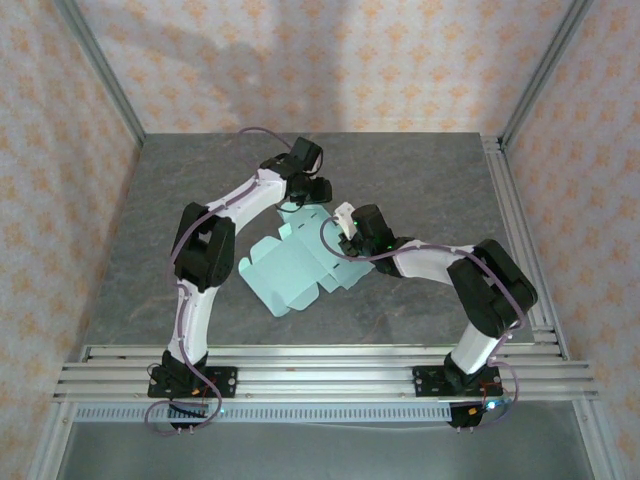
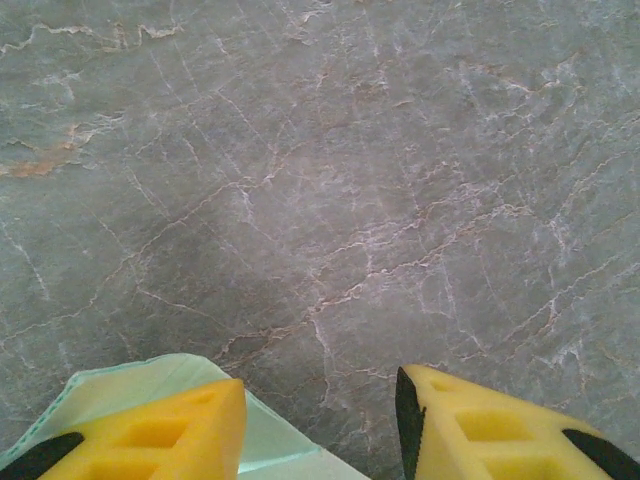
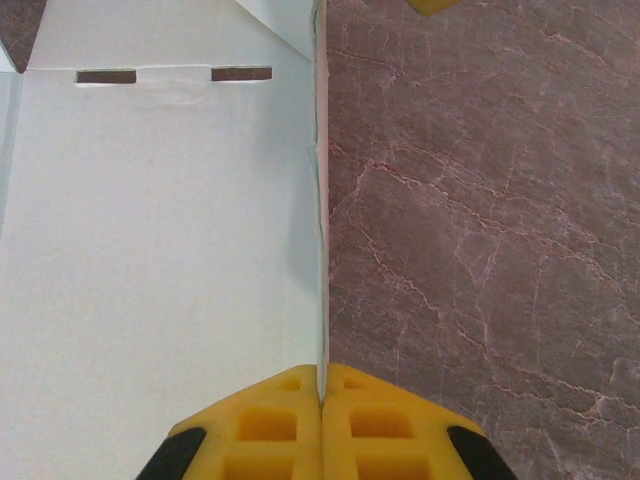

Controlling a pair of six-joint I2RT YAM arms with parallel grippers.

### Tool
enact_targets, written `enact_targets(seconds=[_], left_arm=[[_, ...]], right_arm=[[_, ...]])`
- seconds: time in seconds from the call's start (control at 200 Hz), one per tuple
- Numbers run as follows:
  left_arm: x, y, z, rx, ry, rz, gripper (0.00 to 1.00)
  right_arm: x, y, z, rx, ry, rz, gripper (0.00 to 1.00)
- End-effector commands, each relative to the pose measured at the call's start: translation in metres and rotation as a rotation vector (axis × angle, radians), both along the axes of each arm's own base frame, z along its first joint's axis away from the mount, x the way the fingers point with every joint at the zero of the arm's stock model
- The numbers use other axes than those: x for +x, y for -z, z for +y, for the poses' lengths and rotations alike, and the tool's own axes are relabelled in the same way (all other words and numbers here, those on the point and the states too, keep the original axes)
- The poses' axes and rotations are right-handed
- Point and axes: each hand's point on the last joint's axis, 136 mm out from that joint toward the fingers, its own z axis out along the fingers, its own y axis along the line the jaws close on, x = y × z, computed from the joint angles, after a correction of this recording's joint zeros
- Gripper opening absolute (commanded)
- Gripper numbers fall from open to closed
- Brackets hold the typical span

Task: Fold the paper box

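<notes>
The paper box [image 1: 285, 270] lies opened out and mostly flat about the middle of the grey veined table [image 1: 430, 180], flaps and tabs spread around its main panel; the left pincer [image 2: 320, 425] stands at the side of the box nearest the table's far edge, fingers spread, one yellow finger [image 2: 170, 430] over a mint flap, the other over bare table; the right pincer [image 3: 322, 395] sits at the side of the box toward the table's right edge, fingers pressed together, pinching a thin card edge that runs edge-on into their seam; the pale slotted panel lies on one side of that edge, bare table on the other.
</notes>
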Motion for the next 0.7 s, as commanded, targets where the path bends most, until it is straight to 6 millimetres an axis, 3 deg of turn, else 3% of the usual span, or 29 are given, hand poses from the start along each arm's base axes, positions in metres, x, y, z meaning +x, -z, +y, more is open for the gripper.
enact_targets(seconds=[0.0,0.18,0.405,0.531,0.566,0.696], left_arm=[[-0.017,-0.008,-0.005,-0.024,0.035,0.019,0.45],[-0.030,-0.021,-0.018,-0.108,0.058,0.010,0.45],[-0.027,-0.041,-0.006,-0.069,0.025,-0.067,0.53],[-0.027,-0.064,0.012,-0.016,-0.019,-0.151,0.64],[-0.029,-0.083,0.019,-0.009,-0.030,-0.202,0.70],[-0.036,-0.102,0.050,0.064,-0.109,-0.298,0.82]], right_arm=[[0.006,-0.010,-0.003,0.006,0.031,-0.033,0.00],[0.010,-0.009,-0.002,-0.002,0.037,-0.032,0.00],[0.011,-0.012,-0.001,-0.005,0.031,-0.035,0.00],[0.011,-0.012,-0.001,-0.021,0.024,-0.021,0.00],[0.011,-0.012,0.000,-0.022,0.017,-0.020,0.00],[0.015,-0.013,0.001,-0.040,0.012,-0.027,0.00]])
